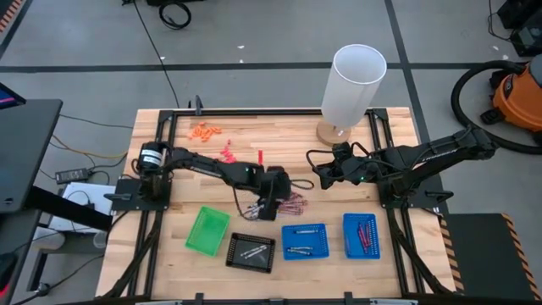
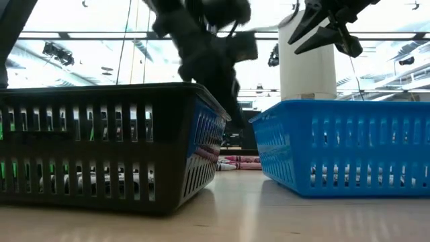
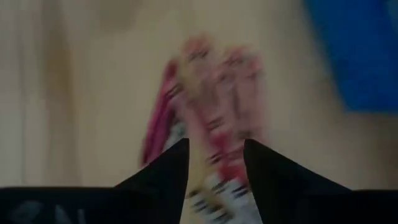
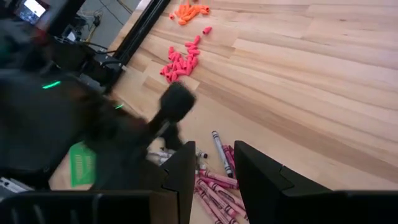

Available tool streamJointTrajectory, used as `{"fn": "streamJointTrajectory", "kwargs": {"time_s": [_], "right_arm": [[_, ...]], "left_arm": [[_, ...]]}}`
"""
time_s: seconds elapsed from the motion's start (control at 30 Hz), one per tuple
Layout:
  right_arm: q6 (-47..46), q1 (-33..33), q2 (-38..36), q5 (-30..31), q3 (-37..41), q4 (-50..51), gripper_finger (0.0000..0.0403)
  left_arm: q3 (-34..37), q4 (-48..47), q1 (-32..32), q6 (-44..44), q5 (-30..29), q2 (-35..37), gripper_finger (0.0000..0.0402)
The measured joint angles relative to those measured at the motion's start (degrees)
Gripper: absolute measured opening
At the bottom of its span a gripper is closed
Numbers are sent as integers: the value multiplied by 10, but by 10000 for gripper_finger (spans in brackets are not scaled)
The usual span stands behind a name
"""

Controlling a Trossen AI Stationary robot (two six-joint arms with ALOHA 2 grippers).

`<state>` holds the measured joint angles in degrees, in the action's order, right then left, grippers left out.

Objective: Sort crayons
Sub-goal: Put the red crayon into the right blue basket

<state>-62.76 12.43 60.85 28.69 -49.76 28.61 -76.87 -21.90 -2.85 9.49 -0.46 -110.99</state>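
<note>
My left gripper [image 1: 273, 206] is down over the crayon pile [image 1: 288, 203] mid-table, fingers [image 3: 163, 174] spread w/ a clear gap, nothing pinched; loose maroon crayons lie right under and just ahead of the tips in the left wrist view, blurred. Just past it on the near side sits the black tray [image 1: 251, 252], a couple of grey-white crayons [image 1: 251, 251] inside. Beside that tray, further toward my left arm's base side, the green tray [image 1: 207, 230]. On the other side of the black one are the two blue trays: the nearer [image 1: 304, 241] holds pale sticks, the farther [image 1: 361, 235] holds dark red ones.

Behind the gripper, toward the table's far edge, pink bits [image 1: 227, 153] and further off orange bits [image 1: 204, 131].

Right gripper [image 1: 321, 174] hangs above the table, well apart from the pile, fingers [image 4: 186, 168] parted partway w/ nothing between them. Beyond it the white cylinder [image 1: 353, 85] stands on its wooden base.
</note>
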Motion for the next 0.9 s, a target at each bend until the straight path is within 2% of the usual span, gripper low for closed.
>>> {"fn": "streamJointTrajectory", "kwargs": {"time_s": [0.3,0.5,0.7,0.9], "right_arm": [[-1,0,0,11,0,-13,118],[-3,0,0,11,0,-16,118],[-7,-1,0,13,0,-25,118],[-7,-1,0,16,0,-31,118]], "left_arm": [[89,59,64,19,12,2,144],[92,112,82,29,59,2,143],[91,187,82,22,64,-3,143],[93,206,78,31,82,-17,143]]}}
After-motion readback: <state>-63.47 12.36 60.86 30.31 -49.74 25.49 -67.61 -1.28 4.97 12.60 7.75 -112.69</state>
